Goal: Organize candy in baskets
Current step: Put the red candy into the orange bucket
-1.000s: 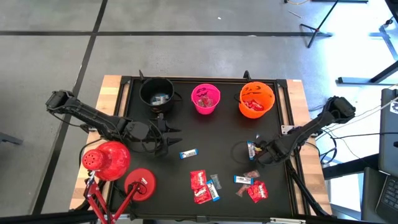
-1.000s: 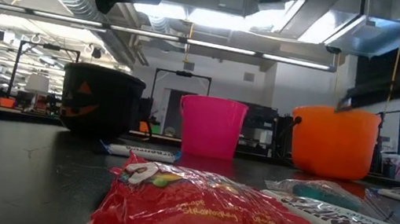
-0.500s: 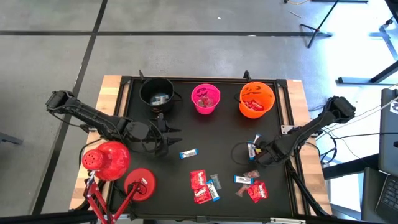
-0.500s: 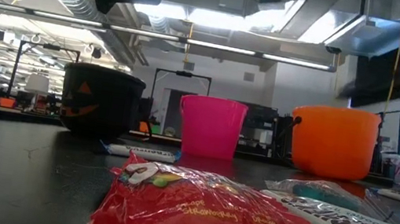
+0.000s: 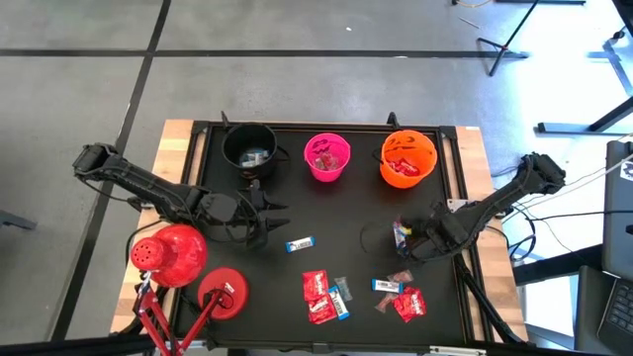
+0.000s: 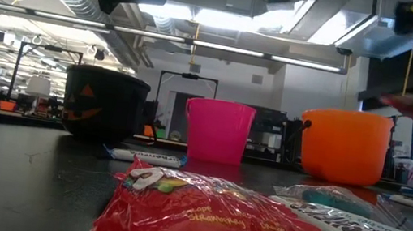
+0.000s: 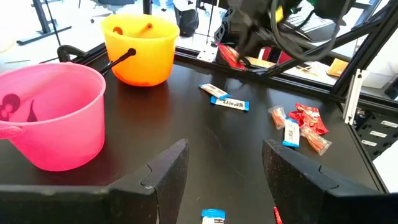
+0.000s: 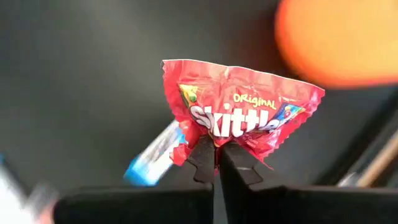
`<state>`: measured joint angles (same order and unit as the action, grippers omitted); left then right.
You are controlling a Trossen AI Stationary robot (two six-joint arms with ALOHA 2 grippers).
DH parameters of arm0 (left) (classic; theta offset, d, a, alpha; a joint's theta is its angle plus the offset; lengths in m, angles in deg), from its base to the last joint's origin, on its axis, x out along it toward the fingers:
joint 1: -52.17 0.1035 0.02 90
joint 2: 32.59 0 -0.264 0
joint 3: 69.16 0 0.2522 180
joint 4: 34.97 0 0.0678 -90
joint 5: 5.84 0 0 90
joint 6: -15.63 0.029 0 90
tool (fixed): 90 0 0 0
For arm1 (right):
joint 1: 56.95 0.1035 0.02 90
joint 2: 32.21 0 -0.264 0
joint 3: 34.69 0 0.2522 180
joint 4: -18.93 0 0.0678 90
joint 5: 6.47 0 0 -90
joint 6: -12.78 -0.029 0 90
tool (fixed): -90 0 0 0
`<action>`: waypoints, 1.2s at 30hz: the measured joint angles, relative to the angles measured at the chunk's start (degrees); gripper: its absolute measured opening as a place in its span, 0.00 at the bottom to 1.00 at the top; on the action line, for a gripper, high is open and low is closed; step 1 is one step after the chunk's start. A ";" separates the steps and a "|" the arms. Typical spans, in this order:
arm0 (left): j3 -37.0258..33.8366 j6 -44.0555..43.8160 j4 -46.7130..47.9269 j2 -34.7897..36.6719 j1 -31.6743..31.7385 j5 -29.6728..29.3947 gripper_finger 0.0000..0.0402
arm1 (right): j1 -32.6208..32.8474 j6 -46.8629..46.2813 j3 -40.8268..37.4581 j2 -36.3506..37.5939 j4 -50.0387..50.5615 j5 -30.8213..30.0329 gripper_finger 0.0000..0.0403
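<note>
Right of centre in the high view, the right gripper (image 5: 410,237) pinches a red Skittles packet (image 8: 239,115) by its lower edge, below the orange bucket (image 5: 406,158). Such a thin grip could let it slip out mid-carry. The left gripper (image 7: 224,168) waits with fingers spread. From overhead, the packet is barely discernible.

Black surface (image 5: 326,213), and along its far edge the buckets: black cauldron (image 5: 248,148) with an orange face, pink bucket (image 5: 327,157) beside it, orange bucket (image 5: 407,158) past that. Near the pink bucket lies a blue-and-white sweet (image 5: 300,243). The right claw (image 8: 217,163), dark, pinches a red Skittles packet (image 8: 239,112) lettered in white.
</note>
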<state>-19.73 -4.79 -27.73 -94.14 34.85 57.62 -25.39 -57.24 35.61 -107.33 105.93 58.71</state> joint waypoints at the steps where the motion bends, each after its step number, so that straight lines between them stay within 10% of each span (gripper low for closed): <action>1: 0.00 0.00 -0.02 0.01 0.04 -0.22 0.49 | -0.87 -0.19 0.33 0.01 1.04 -3.32 0.01; 12: 0.00 0.10 -0.12 0.00 0.04 -1.36 0.49 | -20.36 11.88 0.37 0.02 1.31 -12.73 0.01; 36: 0.00 1.41 -0.13 0.00 0.04 -2.95 0.49 | -45.49 35.90 0.38 0.04 -3.11 -12.25 0.02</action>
<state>-19.73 -3.38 -27.86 -94.14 34.89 54.67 -70.88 -21.34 35.99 -107.28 102.82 46.46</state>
